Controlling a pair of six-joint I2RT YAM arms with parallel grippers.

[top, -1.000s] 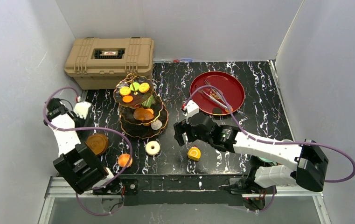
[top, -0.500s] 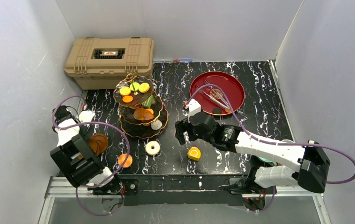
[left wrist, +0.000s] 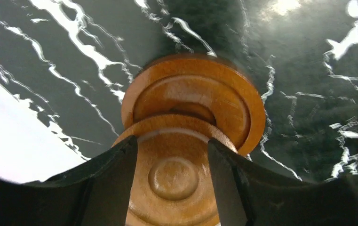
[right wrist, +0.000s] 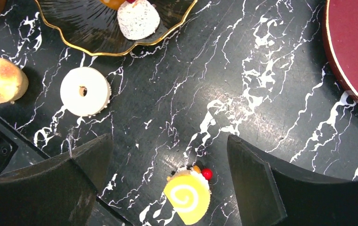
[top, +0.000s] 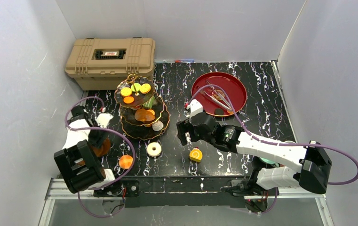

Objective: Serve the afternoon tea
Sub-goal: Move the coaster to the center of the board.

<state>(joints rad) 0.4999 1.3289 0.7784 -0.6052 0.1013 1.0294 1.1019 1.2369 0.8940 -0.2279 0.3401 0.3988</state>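
Two brown saucers lie overlapping at the table's left: the far saucer point(left wrist: 200, 94) and the near saucer point(left wrist: 174, 183). My left gripper point(left wrist: 173, 155) hangs right over the near one, its jaws apart with the saucer's face showing between them. In the top view the left gripper point(top: 97, 136) covers most of the saucers point(top: 102, 148). My right gripper point(right wrist: 167, 141) stands open above a yellow roll cake point(right wrist: 187, 197) without touching it. The three-tier stand point(top: 141, 110) holds several sweets. A white donut point(top: 154, 149) and an orange bun point(top: 126, 161) lie in front of it.
A big tan case point(top: 111, 56) sits at the back left, close behind the stand. A red tray point(top: 233, 92) with metal tongs point(top: 217, 99) lies at the back right. The side wall stands close to the left arm. Something teal point(top: 268, 162) shows under the right arm.
My left gripper has swung right and down over the saucers, and its jaws have narrowed. The right arm has barely moved.
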